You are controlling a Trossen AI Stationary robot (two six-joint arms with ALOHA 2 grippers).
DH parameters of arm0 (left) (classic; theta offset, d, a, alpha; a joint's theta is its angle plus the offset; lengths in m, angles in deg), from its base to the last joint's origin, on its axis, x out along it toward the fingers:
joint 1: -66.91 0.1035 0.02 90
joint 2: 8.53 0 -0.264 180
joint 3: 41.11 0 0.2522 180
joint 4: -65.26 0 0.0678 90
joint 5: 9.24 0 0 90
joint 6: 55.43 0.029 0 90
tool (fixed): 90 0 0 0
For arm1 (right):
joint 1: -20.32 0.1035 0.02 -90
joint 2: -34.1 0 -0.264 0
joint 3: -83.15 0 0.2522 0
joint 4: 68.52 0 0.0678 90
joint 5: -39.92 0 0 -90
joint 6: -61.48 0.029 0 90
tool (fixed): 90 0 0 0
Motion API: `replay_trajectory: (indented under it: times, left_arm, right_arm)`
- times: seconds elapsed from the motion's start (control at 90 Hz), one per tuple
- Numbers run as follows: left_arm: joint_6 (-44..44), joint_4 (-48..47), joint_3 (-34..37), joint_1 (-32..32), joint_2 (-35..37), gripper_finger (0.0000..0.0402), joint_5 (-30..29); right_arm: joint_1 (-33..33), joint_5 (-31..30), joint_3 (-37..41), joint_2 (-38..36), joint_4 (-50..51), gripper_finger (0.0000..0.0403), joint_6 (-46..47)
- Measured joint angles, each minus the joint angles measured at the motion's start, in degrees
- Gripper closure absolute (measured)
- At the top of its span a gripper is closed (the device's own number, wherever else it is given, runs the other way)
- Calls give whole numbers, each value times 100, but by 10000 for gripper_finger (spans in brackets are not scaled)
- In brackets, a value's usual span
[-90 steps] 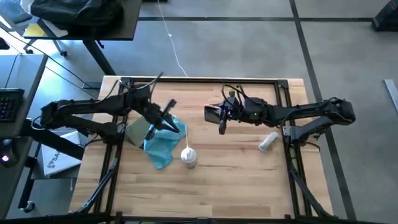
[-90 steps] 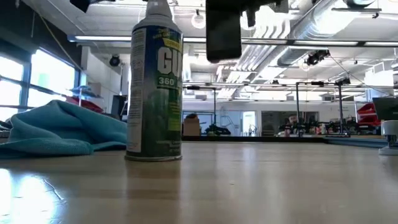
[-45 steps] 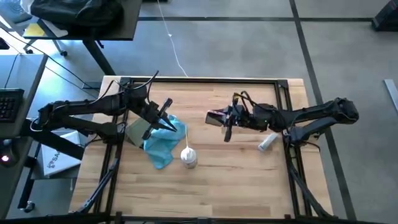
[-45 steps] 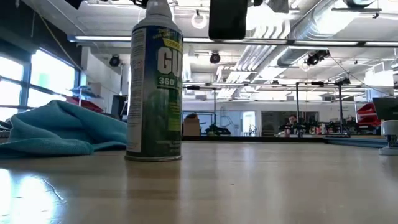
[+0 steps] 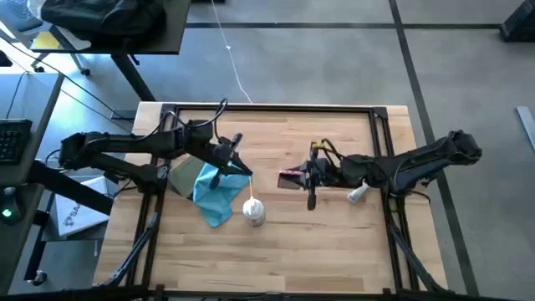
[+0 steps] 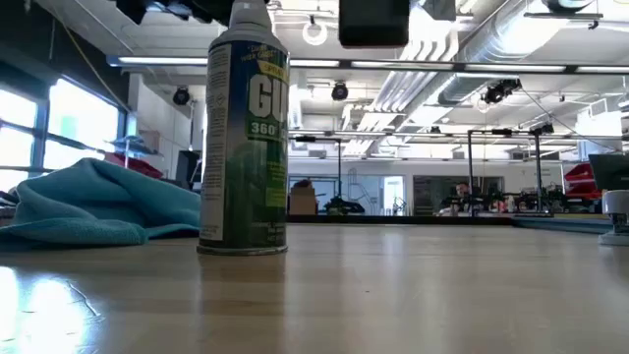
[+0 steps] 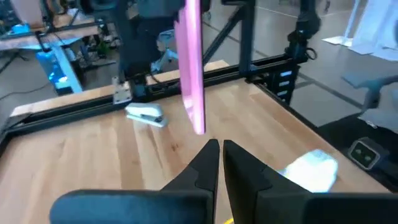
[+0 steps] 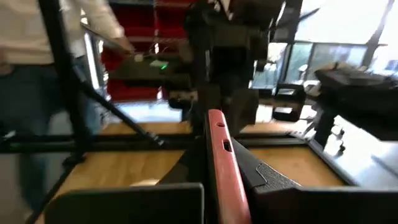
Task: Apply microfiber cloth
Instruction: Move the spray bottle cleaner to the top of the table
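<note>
the microfiber cloth [image 5: 212, 191] lies crumpled on the wooden table [image 5: 334, 242], left of centre in the high view. its long axis runs roughly from upper right to lower left of that frame, with a narrower tail towards the lower edge. its upper left edge touches or overlaps a flat olive-green pouch [image 5: 180, 177]. in the low view the cloth [image 6: 93, 205] is a low heap at the left edge.

just off the cloth's lower right corner stands an upright spray can [image 5: 253, 211], close beside it; whether they touch is not clear. in the low view the can [image 6: 245, 138] stands tall left of centre.

the left gripper [image 5: 231, 163] hangs over the cloth's upper right part; in the left wrist view its fingers [image 7: 202, 171] are pressed together with nothing between them.

the right gripper [image 5: 303, 178] sits at the middle of the table, clamped on a thin pink-edged device [image 5: 290, 179]. a small white stapler [image 5: 359, 192] lies right of centre.

the lower half of the table, below the can and towards the right, is bare wood. a black frame rail [image 5: 276, 108] runs along the top edge.

a person [image 8: 37, 68] stands beyond the table in the right wrist view.
</note>
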Motion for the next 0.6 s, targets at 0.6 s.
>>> replay_trajectory:
  times: [0.6]
  left_arm:
    - [-2013, -1198, -2, -3560, 109, 401, -3900]
  right_arm:
    - [838, -429, 4, 77, 536, 403, 950]
